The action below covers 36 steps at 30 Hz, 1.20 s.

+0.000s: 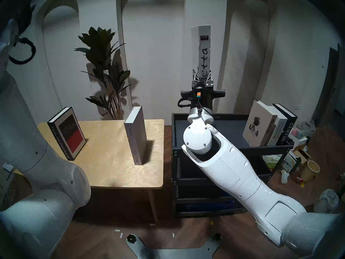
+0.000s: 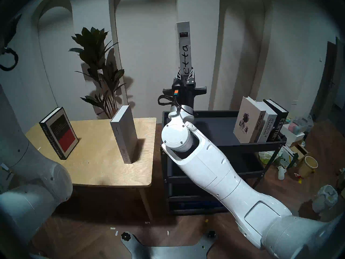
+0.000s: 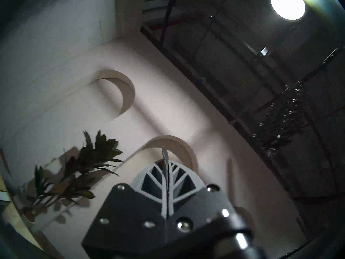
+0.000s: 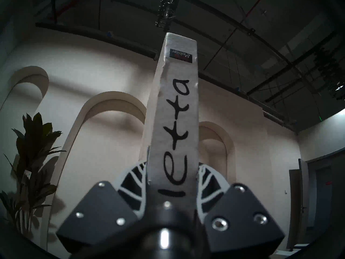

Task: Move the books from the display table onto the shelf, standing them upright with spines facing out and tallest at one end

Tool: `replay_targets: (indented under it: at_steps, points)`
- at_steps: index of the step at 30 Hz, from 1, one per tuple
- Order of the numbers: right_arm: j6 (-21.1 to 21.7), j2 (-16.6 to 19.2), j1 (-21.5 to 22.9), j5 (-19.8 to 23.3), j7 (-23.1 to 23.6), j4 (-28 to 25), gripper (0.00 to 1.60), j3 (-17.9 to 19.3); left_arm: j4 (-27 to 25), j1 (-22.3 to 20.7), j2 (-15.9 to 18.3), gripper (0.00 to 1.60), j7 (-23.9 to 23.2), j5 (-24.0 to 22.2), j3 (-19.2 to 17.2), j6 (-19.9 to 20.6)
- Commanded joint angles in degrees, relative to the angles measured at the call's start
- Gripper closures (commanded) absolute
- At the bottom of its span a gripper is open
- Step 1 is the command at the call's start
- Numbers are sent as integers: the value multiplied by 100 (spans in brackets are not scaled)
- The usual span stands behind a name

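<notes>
My right gripper (image 1: 202, 78) (image 4: 172, 176) is shut on the lower end of the tall white Arietta book (image 1: 202, 53) (image 4: 175, 112), holding it upright in the air above the rear left of the black shelf (image 1: 220, 129). At the shelf's right end the Welcome (image 1: 259, 124), Designhotels Yearbook (image 1: 278, 129) and Century (image 1: 287, 129) books stand together, leaning a little. On the display table (image 1: 112, 169) stand the black Crime and Punishment book (image 1: 67, 135) at the left and the grey Special Issue book (image 1: 136, 137) near the right. My left gripper (image 3: 165, 165) is shut on nothing, pointing up at the wall.
A potted plant (image 1: 106, 71) stands behind the table against the arched wall. Boxes, bags and a paper cup (image 1: 310, 170) litter the floor right of the shelf. My left arm (image 1: 46, 169) fills the near left corner beside the table.
</notes>
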Motion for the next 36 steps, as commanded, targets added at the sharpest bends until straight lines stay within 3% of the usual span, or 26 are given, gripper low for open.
replay_targets:
  at_steps: [1, 8, 23, 36]
  points:
    - [-74, 396, -227, 222, 36, -380, 160, 335, 216, 605, 195, 160, 17, 144, -267, 322]
    - [-73, 733, -471, 513, 140, -547, 160, 651, 476, 1040, 272, 160, 17, 299, -562, 607]
    - [-34, 1487, -1237, 1233, 491, -963, 160, 1218, 949, 1992, 359, 160, -630, 630, -1058, 1140]
    - [9, 2117, -1959, 1812, 878, -1363, 160, 1489, 1072, 2541, 405, 160, -1053, 857, -1296, 1440]
